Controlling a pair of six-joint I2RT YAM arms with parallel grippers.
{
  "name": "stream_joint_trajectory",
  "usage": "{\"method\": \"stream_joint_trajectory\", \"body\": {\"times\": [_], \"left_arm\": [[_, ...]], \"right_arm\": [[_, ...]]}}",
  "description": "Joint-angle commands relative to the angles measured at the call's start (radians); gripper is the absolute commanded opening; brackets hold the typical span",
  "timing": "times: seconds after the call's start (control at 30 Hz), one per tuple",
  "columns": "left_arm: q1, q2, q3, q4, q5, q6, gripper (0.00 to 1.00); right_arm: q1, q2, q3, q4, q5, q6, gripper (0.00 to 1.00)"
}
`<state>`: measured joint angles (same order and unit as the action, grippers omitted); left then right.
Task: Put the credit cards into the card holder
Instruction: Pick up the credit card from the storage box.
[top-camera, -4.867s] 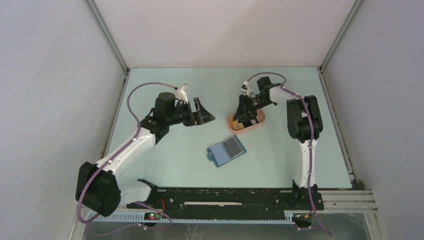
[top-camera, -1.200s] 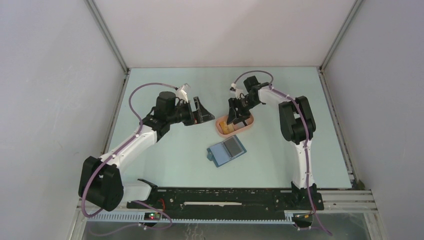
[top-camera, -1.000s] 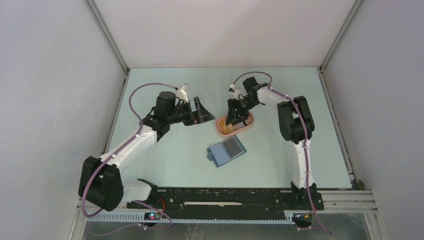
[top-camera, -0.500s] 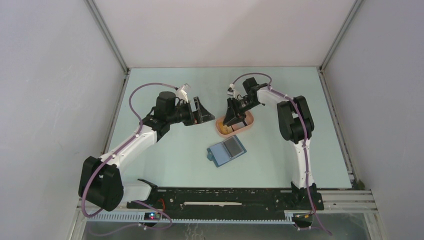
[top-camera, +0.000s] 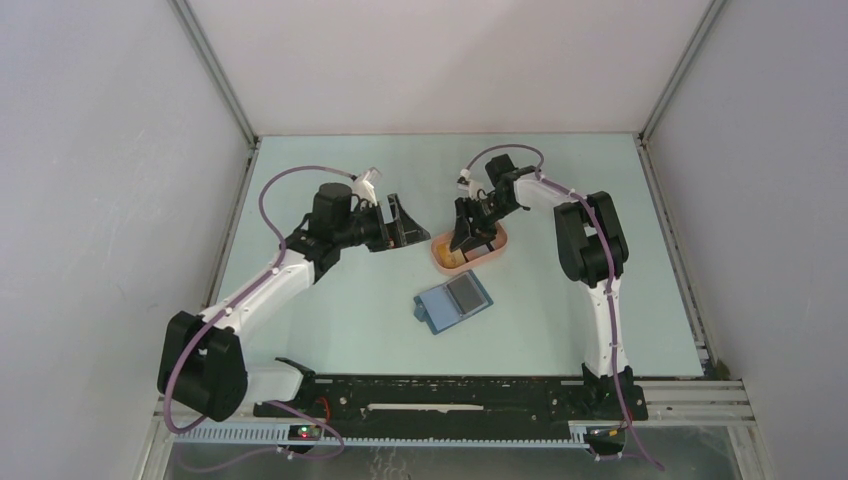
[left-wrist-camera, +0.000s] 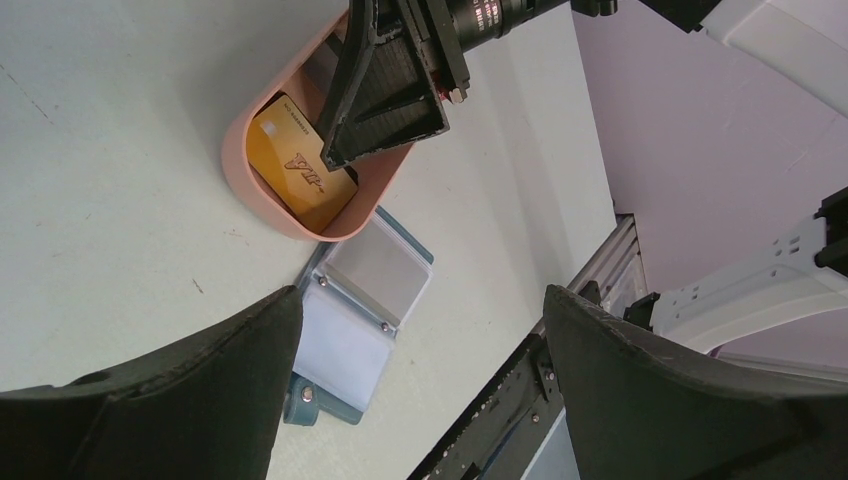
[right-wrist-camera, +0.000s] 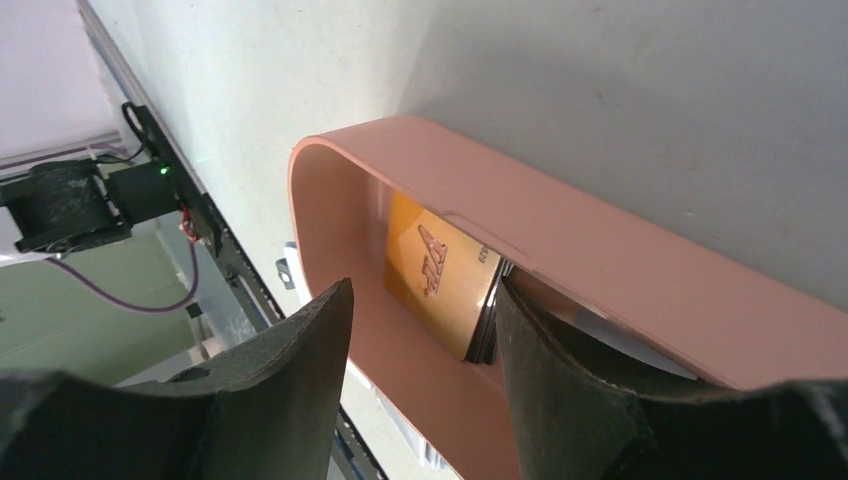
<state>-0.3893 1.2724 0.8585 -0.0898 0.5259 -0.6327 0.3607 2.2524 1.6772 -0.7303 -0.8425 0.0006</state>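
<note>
Tray (top-camera: 470, 265) slid left (right pincer (top-camera: 463, 243) straddling orange card (right-wrist-camera: 440, 275)), wallet (top-camera: 453, 302) nearby.

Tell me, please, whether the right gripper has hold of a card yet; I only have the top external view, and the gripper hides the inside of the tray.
Observer: Not yet. The right wrist view shows the right gripper open, its fingers at either side of the end of an orange card lying in the pink tray.
Operator: Is that the only card in there?
Observer: No, the edges of dark cards show stacked under it.
Operator: Is the card holder ready?
Observer: The left wrist view shows the card holder lying open, with a clear pocket and its snap studs facing up.
</note>
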Motion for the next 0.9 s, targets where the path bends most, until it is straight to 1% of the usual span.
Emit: {"method": "stream_joint_trajectory", "body": {"times": [0.0, 0.1, 0.3, 0.47, 0.67, 0.77, 0.87], "left_arm": [[0.007, 0.004, 0.056, 0.029, 0.015, -0.013, 0.95], [0.007, 0.005, 0.055, 0.029, 0.015, -0.013, 0.95], [0.007, 0.001, 0.056, 0.029, 0.015, -0.013, 0.95], [0.007, 0.004, 0.056, 0.029, 0.016, -0.013, 0.95], [0.008, 0.007, 0.055, 0.029, 0.015, -0.013, 0.95], [0.009, 0.008, 0.055, 0.029, 0.016, -0.013, 0.95], [0.01, 0.008, 0.056, 0.029, 0.016, -0.013, 0.95]], "right_arm": [[0.009, -0.004, 0.047, -0.005, 0.077, -0.037, 0.64], [0.012, 0.01, 0.051, -0.013, 0.052, -0.038, 0.64], [0.018, 0.03, 0.055, -0.017, -0.067, -0.019, 0.61], [0.023, 0.035, 0.057, -0.012, -0.126, -0.005, 0.6], [0.023, 0.057, 0.068, 0.002, -0.202, 0.054, 0.59], [0.025, 0.052, 0.07, 0.007, -0.207, 0.057, 0.59], [0.022, 0.023, 0.071, 0.004, -0.159, 0.039, 0.6]]}}
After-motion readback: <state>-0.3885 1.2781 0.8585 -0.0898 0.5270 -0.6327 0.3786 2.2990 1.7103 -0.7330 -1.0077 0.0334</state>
